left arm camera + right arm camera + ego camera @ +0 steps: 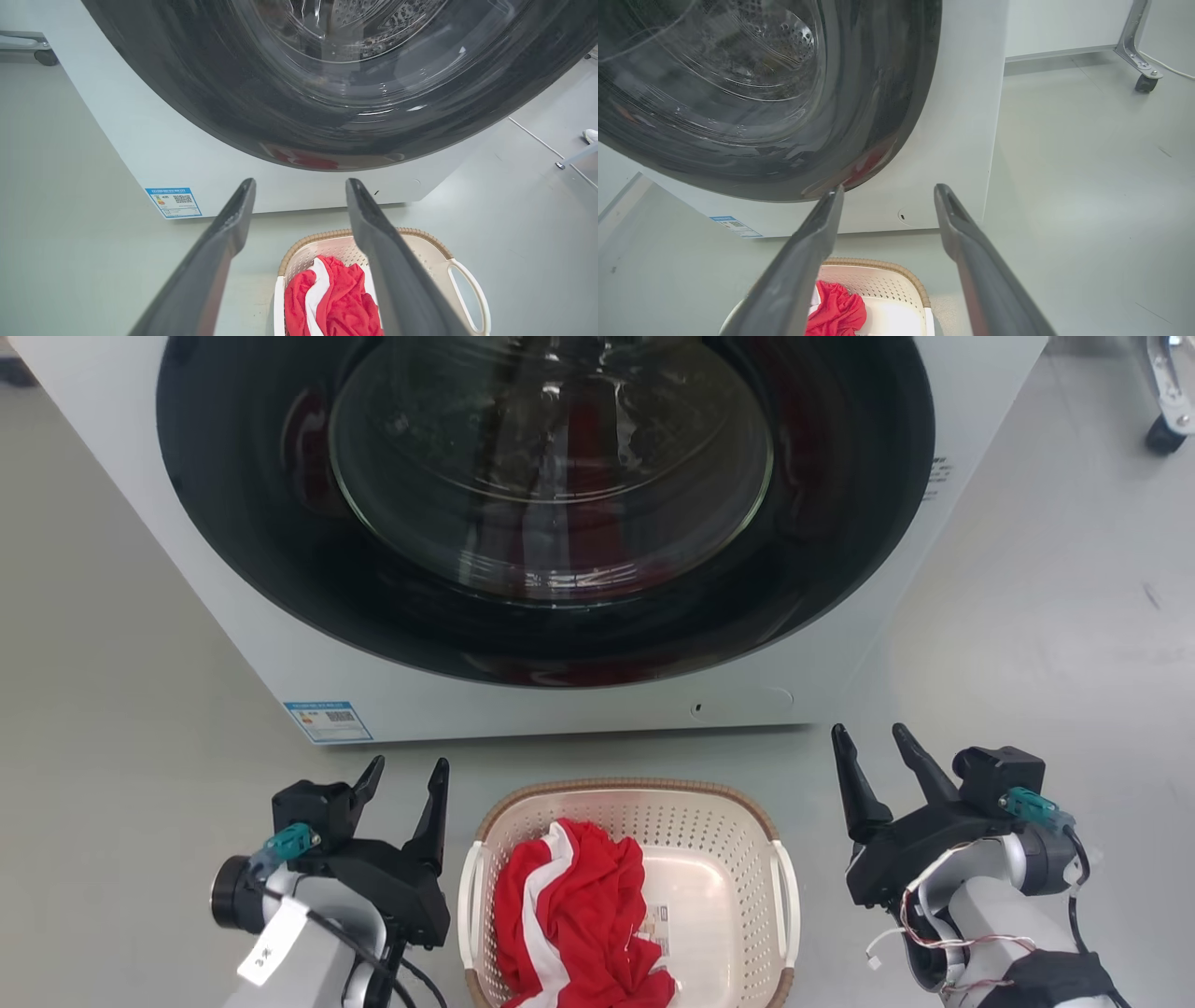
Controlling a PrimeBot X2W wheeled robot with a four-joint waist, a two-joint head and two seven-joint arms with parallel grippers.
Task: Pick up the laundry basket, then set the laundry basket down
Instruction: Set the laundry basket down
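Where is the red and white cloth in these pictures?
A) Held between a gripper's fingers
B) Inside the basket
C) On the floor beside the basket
B: the red and white cloth lies heaped inside the basket, towards its left side, while the left gripper and right gripper stand open and empty on either side of it.

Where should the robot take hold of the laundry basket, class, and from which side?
By its two white side handles, left handle with the left gripper, right handle with the right gripper, each coming in from outside. The laundry basket sits upright between the open grippers, and the handles are open loops, likely easy to hook.
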